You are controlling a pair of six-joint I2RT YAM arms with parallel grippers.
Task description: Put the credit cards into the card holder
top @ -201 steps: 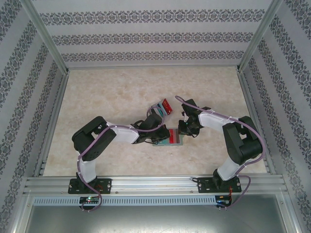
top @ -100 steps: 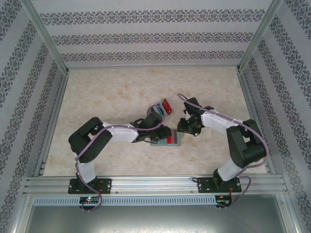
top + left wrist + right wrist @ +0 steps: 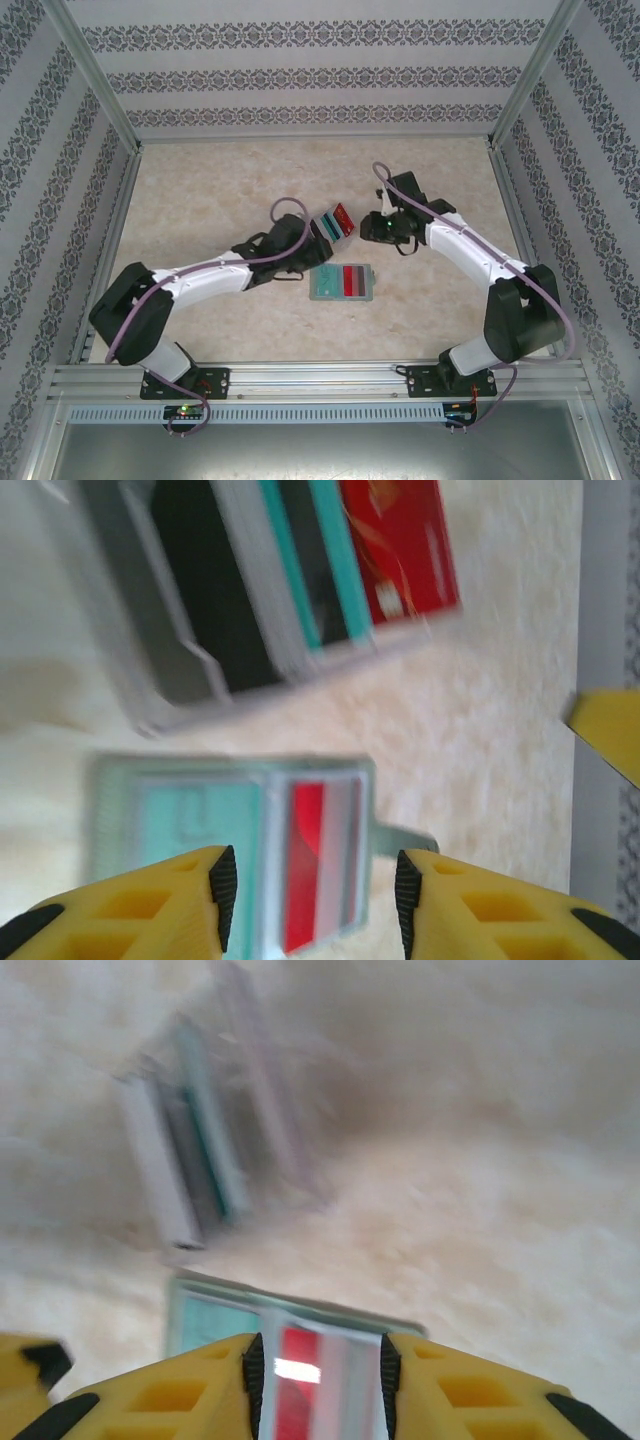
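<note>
Left end effector (image 3: pixel 313 895): yellow jaws part-way open, nothing held. It hangs just left of the holder's far edge.
Right end effector (image 3: pixel 320 1380): jaws likewise part-way open and empty, off the holder's far-right corner.

The flat grey-green bifold card holder (image 3: pixel 342 282) lies opened on the beige marbled tabletop (image 3: pixel 220 190), between the 2 arms and touched by neither. A red plastic credit card (image 3: pixel 350 281) sits in its right half. The left half shows teal; card or lining, cannot tell.

Just behind it, the clear plastic slotted tray (image 3: pixel 333 222) keeps the remaining cards on edge: red, teal, dark.

Judgement: the holder lies open and face-up so its pockets take cards. The tray stands cards on edge so 2 fingers can pinch them. Task partly done.
</note>
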